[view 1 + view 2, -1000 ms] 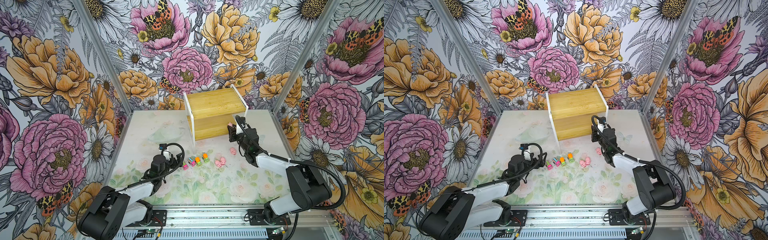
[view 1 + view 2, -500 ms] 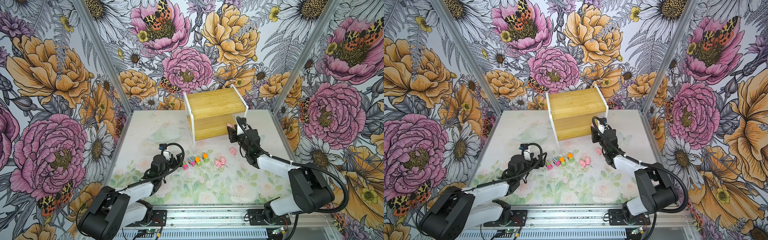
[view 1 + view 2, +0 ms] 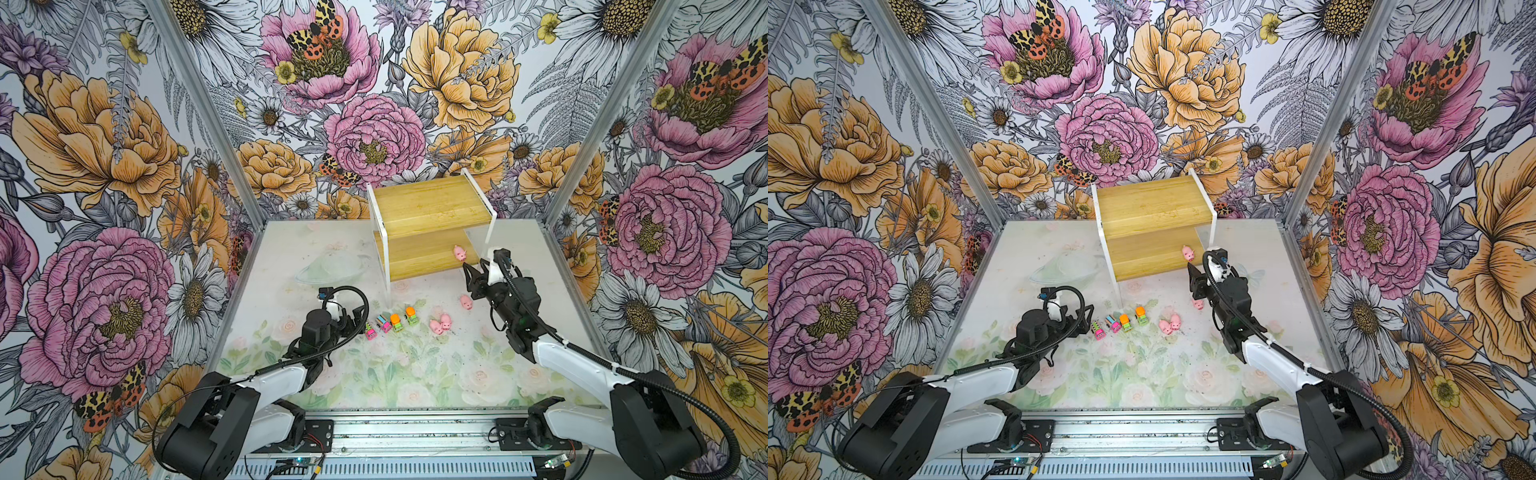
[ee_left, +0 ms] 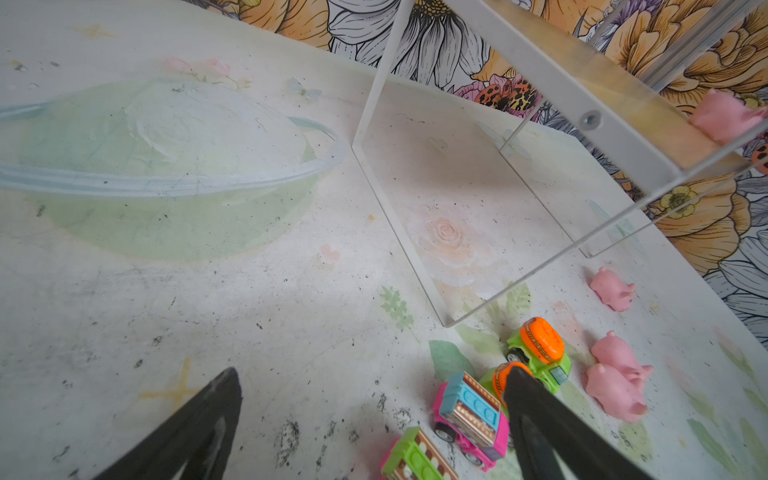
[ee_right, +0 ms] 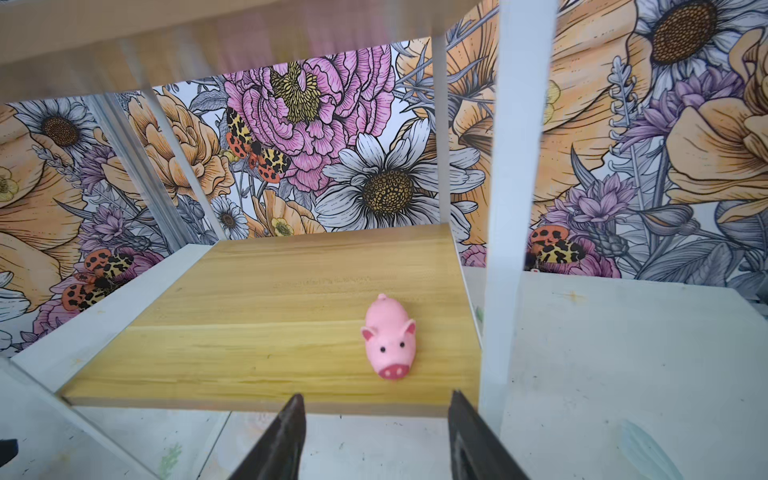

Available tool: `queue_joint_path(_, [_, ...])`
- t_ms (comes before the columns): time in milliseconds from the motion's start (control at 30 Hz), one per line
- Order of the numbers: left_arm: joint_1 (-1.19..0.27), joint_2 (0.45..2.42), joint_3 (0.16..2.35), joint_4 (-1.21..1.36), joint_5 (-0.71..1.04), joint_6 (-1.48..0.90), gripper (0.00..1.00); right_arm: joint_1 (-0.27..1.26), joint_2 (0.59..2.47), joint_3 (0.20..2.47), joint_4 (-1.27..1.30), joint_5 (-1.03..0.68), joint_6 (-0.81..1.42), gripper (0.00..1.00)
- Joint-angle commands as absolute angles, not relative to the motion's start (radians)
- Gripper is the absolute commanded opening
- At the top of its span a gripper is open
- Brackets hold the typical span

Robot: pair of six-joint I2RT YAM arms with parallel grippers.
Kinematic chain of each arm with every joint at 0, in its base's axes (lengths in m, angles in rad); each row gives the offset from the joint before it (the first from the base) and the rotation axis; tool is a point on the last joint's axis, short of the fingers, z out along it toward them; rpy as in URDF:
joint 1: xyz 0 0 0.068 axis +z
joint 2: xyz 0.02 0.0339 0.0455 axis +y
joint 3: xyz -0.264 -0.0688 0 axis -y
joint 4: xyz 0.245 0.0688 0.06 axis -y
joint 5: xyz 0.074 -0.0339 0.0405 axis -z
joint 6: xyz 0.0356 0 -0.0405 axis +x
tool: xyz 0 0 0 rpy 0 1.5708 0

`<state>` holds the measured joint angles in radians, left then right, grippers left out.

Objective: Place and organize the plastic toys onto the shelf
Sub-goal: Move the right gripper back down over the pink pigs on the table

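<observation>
Shelf (image 3: 428,203) lower tier: one pig (image 5: 390,340) by right front edge, room beside. Right tool (image 5: 376,395) released, empty, just off edge; left tool (image 4: 372,370) open, empty, by the cars.

A finger (image 4: 548,428) of my left tool (image 4: 372,370) hides most of one orange-topped car (image 4: 498,376); the view's edge cuts off the nearest pink car (image 4: 409,457).

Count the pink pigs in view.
4. Shelf pig: on the shelf lower board, right end. Lone pig: on the table in front of that end. Two touching pigs: on the table, right of the cars. None seems hidden.
</observation>
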<state>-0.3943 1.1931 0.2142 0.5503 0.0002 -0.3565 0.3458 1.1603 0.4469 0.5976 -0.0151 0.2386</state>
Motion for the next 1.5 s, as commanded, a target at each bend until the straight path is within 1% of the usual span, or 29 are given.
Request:
queue_joint_path(0, [-0.383,1.208,0.23,0.571,0.033,-0.339,0.99,0.355,1.132,0.36,0.623,-0.03,0.328,0.53])
queue_joint_path(67, [-0.383,1.213,0.233,0.568,0.041,-0.336,0.99,0.363,1.12,0.308,0.638,-0.035,0.36,0.52])
queue_joint_path(267, [-0.383,1.224,0.239,0.569,0.048,-0.339,0.99,0.406,1.109,0.211,0.625,-0.005,0.419,0.52])
queue_joint_path(467, [-0.383,1.227,0.24,0.569,0.047,-0.342,0.99,0.434,1.135,0.17,0.621,0.097,0.45,0.52])
queue_joint_path(600, [-0.382,1.23,0.241,0.569,0.045,-0.343,0.99,0.434,1.209,0.191,0.614,0.14,0.461,0.5])
queue_joint_path(733, [-0.384,1.229,0.243,0.568,0.052,-0.35,0.99,0.434,1.325,0.231,0.655,0.133,0.465,0.47])
queue_joint_path(900, [-0.387,1.232,0.249,0.563,0.058,-0.353,0.99,0.434,1.443,0.276,0.711,0.143,0.461,0.47])
queue_joint_path(1100, [-0.393,1.234,0.251,0.563,0.053,-0.357,0.99,0.423,1.476,0.301,0.694,0.178,0.442,0.47])
queue_joint_path(1300, [-0.397,1.244,0.26,0.563,0.054,-0.364,0.99,0.395,1.496,0.336,0.67,0.167,0.449,0.47])
queue_joint_path(1467, [-0.404,1.246,0.261,0.565,0.045,-0.364,0.99,0.383,1.548,0.376,0.668,0.154,0.442,0.46])
